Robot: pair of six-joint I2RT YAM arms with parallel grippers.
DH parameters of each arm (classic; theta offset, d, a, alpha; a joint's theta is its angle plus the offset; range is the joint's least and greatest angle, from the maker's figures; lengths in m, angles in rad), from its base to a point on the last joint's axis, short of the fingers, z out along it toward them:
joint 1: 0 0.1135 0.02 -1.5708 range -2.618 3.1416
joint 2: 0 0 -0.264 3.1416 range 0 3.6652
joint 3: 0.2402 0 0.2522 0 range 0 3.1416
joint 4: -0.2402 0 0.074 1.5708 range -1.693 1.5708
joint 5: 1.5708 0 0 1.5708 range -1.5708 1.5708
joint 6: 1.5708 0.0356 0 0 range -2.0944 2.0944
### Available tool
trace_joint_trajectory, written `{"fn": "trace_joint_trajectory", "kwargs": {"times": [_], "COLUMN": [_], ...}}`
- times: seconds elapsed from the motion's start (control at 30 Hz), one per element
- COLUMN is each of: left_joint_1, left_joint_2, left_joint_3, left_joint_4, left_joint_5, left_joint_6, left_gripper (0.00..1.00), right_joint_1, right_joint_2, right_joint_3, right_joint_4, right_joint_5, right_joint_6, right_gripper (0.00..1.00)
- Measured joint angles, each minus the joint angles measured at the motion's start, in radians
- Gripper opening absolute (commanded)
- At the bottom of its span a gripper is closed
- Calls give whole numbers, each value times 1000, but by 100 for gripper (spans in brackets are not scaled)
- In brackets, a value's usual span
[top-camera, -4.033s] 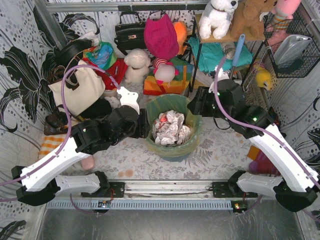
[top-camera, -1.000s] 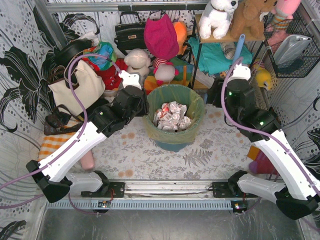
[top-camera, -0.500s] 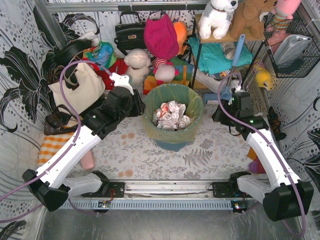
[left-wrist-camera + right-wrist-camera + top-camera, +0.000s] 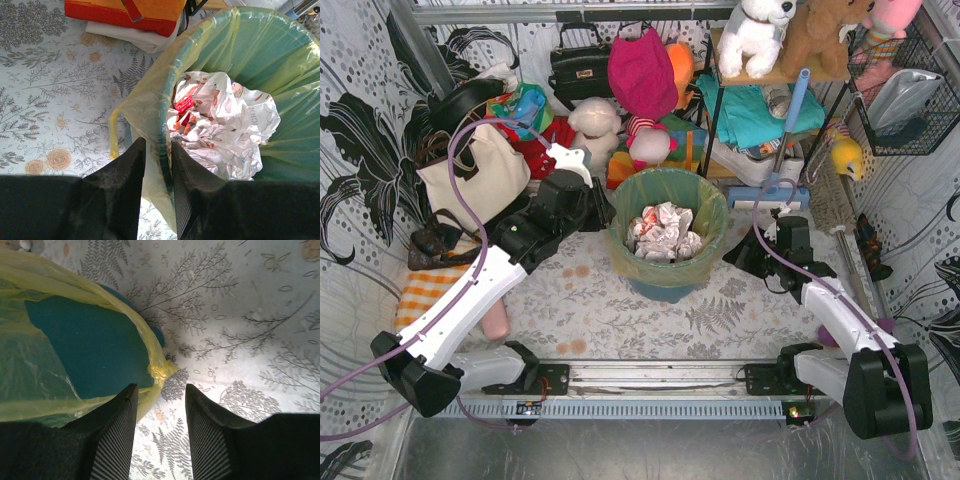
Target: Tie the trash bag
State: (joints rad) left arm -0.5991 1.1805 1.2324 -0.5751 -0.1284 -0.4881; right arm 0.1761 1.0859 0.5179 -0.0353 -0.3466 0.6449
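The trash bag (image 4: pixel 712 215) is thin yellow-green plastic lining a round teal bin (image 4: pixel 665 291), with crumpled white and red paper (image 4: pixel 663 231) inside. My left gripper (image 4: pixel 604 214) is at the bin's left rim. In the left wrist view its fingers (image 4: pixel 129 170) straddle the rim and the folded-over bag (image 4: pixel 142 107), narrowly apart. My right gripper (image 4: pixel 734 262) is low beside the bin's right wall. In the right wrist view it (image 4: pixel 160 388) stands open over the cloth, and a small knotted bunch of bag plastic (image 4: pixel 159 371) lies just ahead of its tips.
A cream tote bag (image 4: pixel 480 178), a black handbag (image 4: pixel 580 66) and plush toys (image 4: pixel 595 125) crowd the back left. A shelf rack (image 4: pixel 760 112) and a mop (image 4: pixel 782 140) stand behind the right arm. Red and orange boxes (image 4: pixel 125 12) lie near the bin.
The right arm has drawn back and dropped low beside the bin's right wall. The left gripper has come in onto the left rim. Both pairs of jaws have narrowed.
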Motion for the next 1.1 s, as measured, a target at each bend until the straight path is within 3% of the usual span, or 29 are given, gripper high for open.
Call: {"fn": "trace_joint_trajectory", "kwargs": {"times": [0.5,0.9,1.1], "left_joint_1": [0,0,0], "left_joint_2": [24,26,26], "left_joint_3": [10,15,15], "left_joint_4": [-2,0,0], "left_joint_5": [18,22,26], "left_joint_6": [5,7,6], "left_gripper": [36,37,38], "right_joint_1": [0,0,0], "right_joint_2": [249,357,401], "right_joint_3": [-96,-109,-110], "right_joint_4": [359,489,544], "right_joint_5": [-148,-174,-191], "right_joint_6": [149,200,221], "right_gripper": [38,39,22]}}
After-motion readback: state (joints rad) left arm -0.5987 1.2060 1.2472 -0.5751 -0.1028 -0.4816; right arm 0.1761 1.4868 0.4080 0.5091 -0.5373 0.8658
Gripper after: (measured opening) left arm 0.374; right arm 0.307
